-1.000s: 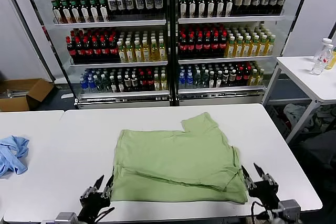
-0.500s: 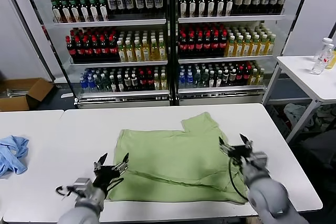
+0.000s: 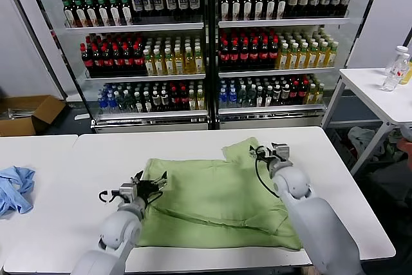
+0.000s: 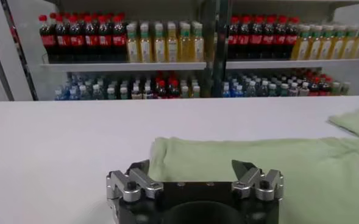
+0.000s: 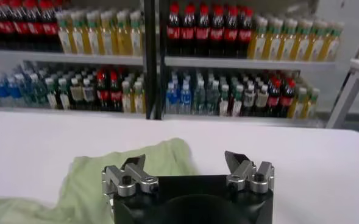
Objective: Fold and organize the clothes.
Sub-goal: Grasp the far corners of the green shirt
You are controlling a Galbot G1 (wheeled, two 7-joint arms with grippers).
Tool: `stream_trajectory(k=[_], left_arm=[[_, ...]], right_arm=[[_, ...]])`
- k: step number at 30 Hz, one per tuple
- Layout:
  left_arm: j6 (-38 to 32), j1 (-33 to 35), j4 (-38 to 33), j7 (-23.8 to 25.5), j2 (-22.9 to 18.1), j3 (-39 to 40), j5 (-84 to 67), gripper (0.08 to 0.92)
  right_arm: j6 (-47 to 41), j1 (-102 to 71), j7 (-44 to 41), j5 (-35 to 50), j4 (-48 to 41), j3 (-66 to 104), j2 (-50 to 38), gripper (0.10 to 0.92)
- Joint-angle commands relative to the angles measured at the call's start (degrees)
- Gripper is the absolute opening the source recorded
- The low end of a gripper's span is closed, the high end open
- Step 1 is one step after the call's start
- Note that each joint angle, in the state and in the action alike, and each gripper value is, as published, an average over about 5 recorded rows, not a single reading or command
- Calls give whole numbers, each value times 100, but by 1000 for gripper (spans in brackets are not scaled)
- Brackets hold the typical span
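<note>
Shirt: the light green shirt (image 3: 215,201) lies partly folded on the white table (image 3: 96,159), plain side up, with one sleeve (image 3: 244,151) sticking out at its far edge.
Left gripper: the left gripper (image 3: 149,183) hovers at the shirt's far left corner, jaws spread wide and empty; in the left wrist view (image 4: 194,173) the cloth's edge lies just beyond the fingertips.
Right gripper: the right gripper (image 3: 270,151) hangs over the protruding sleeve at the far right, jaws likewise wide, holding nothing; in the right wrist view (image 5: 188,164) the sleeve sits just beside and below the fingers.
Risk, uneven pinch: one jaw may catch a single layer, the other several, and the fold would skew.
Risk, missed edge: soft fabric can slide off an approaching finger, so the corner bunches instead of lifting.
Risk, sleeve: left out, it would spoil a tidy rectangle.
Surroundings: a blue cloth (image 3: 14,188) lies well apart, on the left table.
</note>
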Motion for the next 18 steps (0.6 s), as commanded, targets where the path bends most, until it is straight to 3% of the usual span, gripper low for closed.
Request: stream_trajectory(k=[1, 5, 8, 18], left_arm=[[22, -944, 1039, -79, 11, 275, -1, 823], [39, -1043, 1199, -132, 24, 308, -14, 823], [148, -1033, 1210, -101, 54, 328, -166, 797], [463, -811, 1047, 100, 149, 299, -789, 524]], right_arm=[[-111, 751, 9, 59, -1220, -320, 263, 823], [-102, 764, -46, 69, -1422, -305, 335, 807], [-88, 711, -58, 140, -1414, -305, 341, 750], [-113, 506, -27, 447, -1225, -259, 278, 464]])
